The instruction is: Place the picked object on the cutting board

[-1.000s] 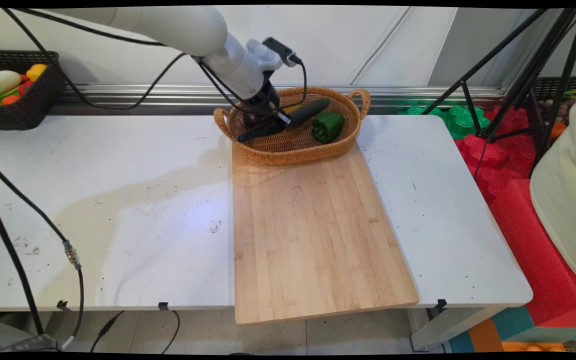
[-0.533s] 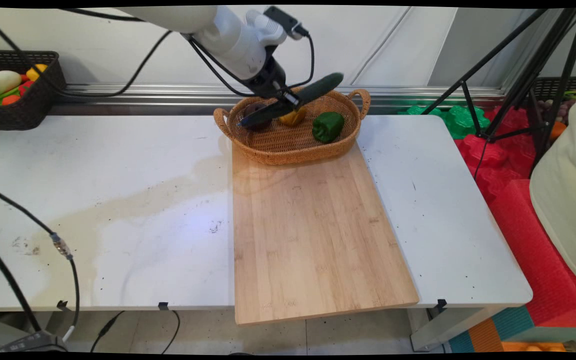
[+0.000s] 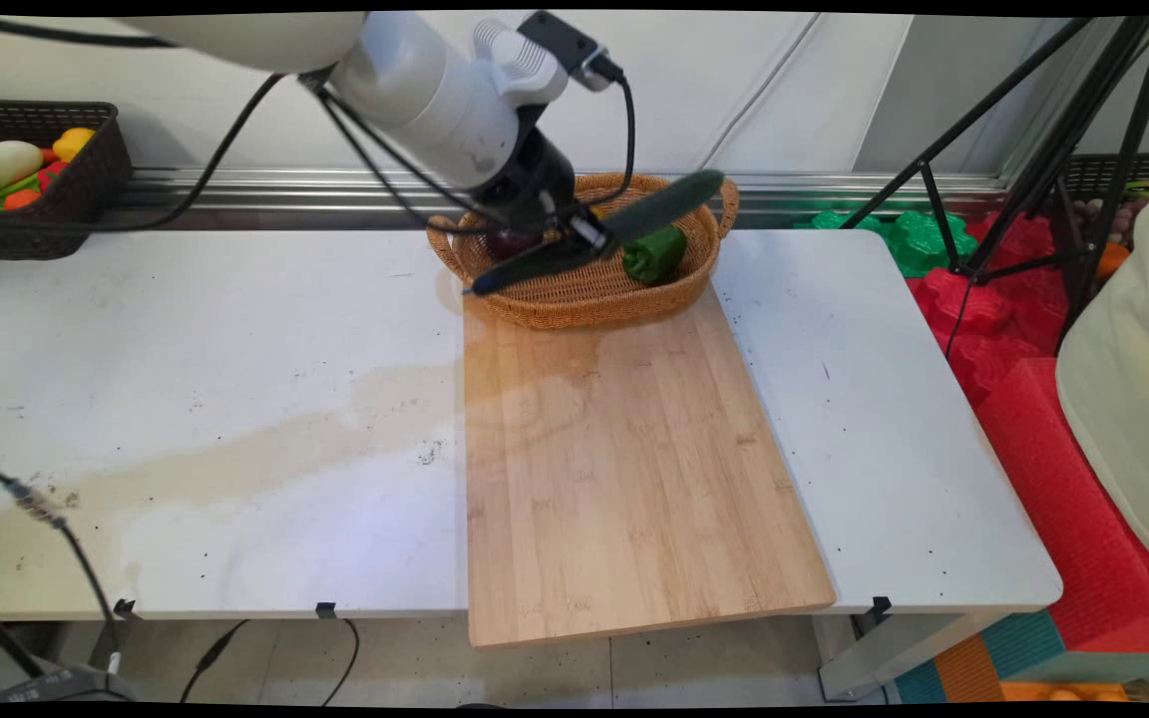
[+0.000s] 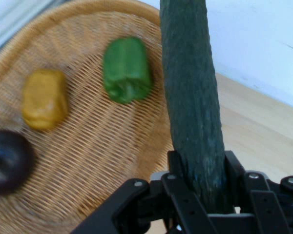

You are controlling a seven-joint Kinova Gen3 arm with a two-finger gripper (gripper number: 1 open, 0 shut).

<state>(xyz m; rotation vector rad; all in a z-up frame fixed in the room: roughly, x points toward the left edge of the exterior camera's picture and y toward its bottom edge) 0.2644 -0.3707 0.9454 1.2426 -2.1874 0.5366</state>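
We see the tool (image 3: 589, 231) squeezing a long dark green cucumber (image 3: 659, 207) near its middle. The cucumber is up in the air, tilted, above the front of the woven basket (image 3: 574, 295). So it is out of the basket but not set down anywhere. 3 things lie in the basket: a green pepper (image 4: 127, 70), a yellow one (image 4: 44, 99) and a dark purple one (image 4: 7, 161). The wooden board (image 3: 624, 469) on the tabletop (image 3: 215, 399) is bare. Half a second ago, the cucumber was lower and farther back over the basket.

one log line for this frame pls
end effector: shut on cucumber | cucumber: above basket | in basket: green pepper, yellow pepper, dark fruit
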